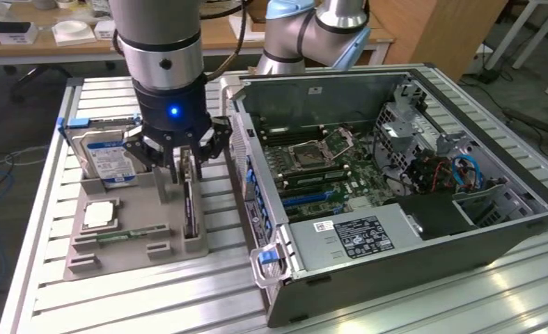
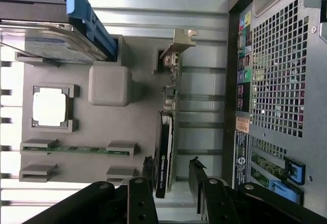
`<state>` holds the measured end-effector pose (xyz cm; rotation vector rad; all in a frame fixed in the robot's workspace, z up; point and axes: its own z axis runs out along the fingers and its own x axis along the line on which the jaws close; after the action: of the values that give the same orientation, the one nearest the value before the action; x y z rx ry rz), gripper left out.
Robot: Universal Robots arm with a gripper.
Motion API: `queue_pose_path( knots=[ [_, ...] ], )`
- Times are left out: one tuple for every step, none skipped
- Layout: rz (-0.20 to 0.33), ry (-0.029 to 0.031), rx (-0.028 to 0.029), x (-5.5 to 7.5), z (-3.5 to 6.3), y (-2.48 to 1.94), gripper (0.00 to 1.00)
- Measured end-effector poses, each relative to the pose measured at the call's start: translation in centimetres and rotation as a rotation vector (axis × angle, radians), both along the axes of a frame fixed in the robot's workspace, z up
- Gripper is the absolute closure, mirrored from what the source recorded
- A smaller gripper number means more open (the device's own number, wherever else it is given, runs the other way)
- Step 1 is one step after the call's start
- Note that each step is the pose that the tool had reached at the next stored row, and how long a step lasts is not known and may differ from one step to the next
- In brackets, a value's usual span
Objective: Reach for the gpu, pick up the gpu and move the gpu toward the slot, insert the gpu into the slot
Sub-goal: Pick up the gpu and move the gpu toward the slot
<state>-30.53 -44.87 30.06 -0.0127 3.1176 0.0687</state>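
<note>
Your gripper (image 1: 181,170) hung low in the left-centre of the exterior view, directly over the grey holder tray (image 1: 143,202) on the slatted metal table (image 1: 115,299). Its jaws stood partly open and held nothing. In the wrist view its two dark fingers (image 2: 196,170) sat one on each side of the gpu (image 2: 164,147). A clear gap showed on one side. On the other side the finger was just beside the card, and you could not tell from that view whether it touched.

The gpu (image 1: 190,209) stood on its long edge in a slot along the tray's right-hand side, just below the gripper in the exterior view. Its silver end bracket (image 2: 179,43) was at the end away from the fingers.

On the same tray, the hard drive (image 1: 106,156) with its blue label stood upright at the upper left. The square processor chip (image 1: 99,214) lay flat below it, and the green memory stick (image 1: 120,236) lay lower again.

The open computer case (image 1: 423,257) filled the right half of the exterior view, close beside the tray, with the motherboard (image 1: 329,167) exposed inside.
</note>
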Motion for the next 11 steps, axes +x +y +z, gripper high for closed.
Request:
queue_pose_path(
  knots=[
    [0.000, -0.0001, 0.0000, 0.0, -0.19, -0.04, 0.58],
    [0.000, -0.0001, 0.0001, 0.0, -0.36, -0.08, 0.58],
    [0.000, 0.0000, 0.0000, 0.0, -0.55, -0.12, 0.58],
    [0.000, 0.0000, 0.0000, 0.0, -0.73, -0.16, 0.58],
    [0.000, -0.0001, 0.0000, 0.0, -0.91, -0.20, 0.58],
    [0.000, 0.0000, -0.0001, 0.0, -1.09, -0.25, 0.58],
    [0.000, -0.0001, -0.0001, 0.0, -1.27, -0.30, 0.58],
    [0.000, 0.0000, 0.0000, 0.0, -1.45, -0.34, 0.58],
    [0.000, 0.0000, 0.0000, 0.0, -1.64, -0.38, 0.58],
    [0.000, 0.0000, 0.0000, 0.0, -1.82, -0.43, 0.58],
    [0.000, 0.0000, -0.0001, 0.0, -2.00, -0.48, 0.58]
  ],
)
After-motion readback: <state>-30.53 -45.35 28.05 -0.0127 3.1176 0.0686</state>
